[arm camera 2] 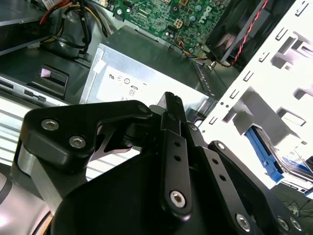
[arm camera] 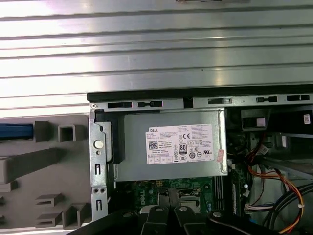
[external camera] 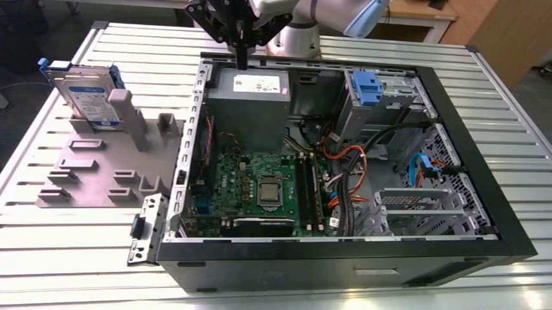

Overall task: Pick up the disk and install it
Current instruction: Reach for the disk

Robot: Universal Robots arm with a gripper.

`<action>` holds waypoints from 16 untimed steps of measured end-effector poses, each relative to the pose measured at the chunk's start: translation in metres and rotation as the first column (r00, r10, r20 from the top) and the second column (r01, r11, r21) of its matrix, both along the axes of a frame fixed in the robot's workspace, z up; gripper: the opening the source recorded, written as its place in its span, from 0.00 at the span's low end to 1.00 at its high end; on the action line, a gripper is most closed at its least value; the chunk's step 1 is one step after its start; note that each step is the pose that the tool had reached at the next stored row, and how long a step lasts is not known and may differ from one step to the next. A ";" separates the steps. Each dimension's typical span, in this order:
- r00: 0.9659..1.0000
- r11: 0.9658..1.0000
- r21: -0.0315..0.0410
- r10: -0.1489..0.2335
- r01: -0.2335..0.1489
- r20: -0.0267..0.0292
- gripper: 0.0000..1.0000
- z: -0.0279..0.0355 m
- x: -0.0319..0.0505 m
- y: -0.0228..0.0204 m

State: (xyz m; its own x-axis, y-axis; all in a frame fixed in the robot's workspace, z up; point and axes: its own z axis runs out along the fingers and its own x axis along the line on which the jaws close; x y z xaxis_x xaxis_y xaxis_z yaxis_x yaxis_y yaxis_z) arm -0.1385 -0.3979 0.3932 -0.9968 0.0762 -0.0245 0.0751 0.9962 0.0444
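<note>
While the arm hangs over the far edge of the open computer case [external camera: 345, 265], its gripper [external camera: 244, 62] points straight down. Its two black fingers are pressed together, with nothing between them. The tip is just above the grey power supply [external camera: 250, 97], the box in the case's far corner on the exterior view's left.

The disk [external camera: 89, 97] stands outside the case. It sits upright on its edge in a slot of a grey plastic holder [external camera: 86, 174]. The holder lies on the ribbed metal table [external camera: 483, 84] just beside the case, on the exterior view's left. The disk is well apart from the gripper.

From the exterior view I can see the disk's white-and-blue label and the blue frame around it. I can also see a green board [external camera: 250, 181] on the case floor, orange and black cables [external camera: 345, 161], and another blue frame [external camera: 366, 87] in a bay at the far right.

The first wrist view looks straight down on the power supply's white sticker [arm camera: 180, 145], with the table's ribs beyond the case rim. There the disk [arm camera: 15, 130] is a thin blue strip by the holder.

The second wrist view looks past the closed fingers [arm camera 2: 173, 115] from close up. It catches the disk's blue edge [arm camera 2: 264, 152] on the bright holder, past the case wall.
</note>
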 end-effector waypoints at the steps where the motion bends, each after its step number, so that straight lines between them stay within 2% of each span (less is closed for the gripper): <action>1: 1.000 1.000 0.000 0.000 0.000 0.000 0.11 0.0000 -0.0010 0.0000; 6: 1.000 1.000 0.000 0.000 0.000 0.000 0.11 -0.0001 -0.0060 0.0001; 16: 1.000 1.000 0.000 0.000 0.000 0.000 0.11 -0.0001 -0.0086 0.0000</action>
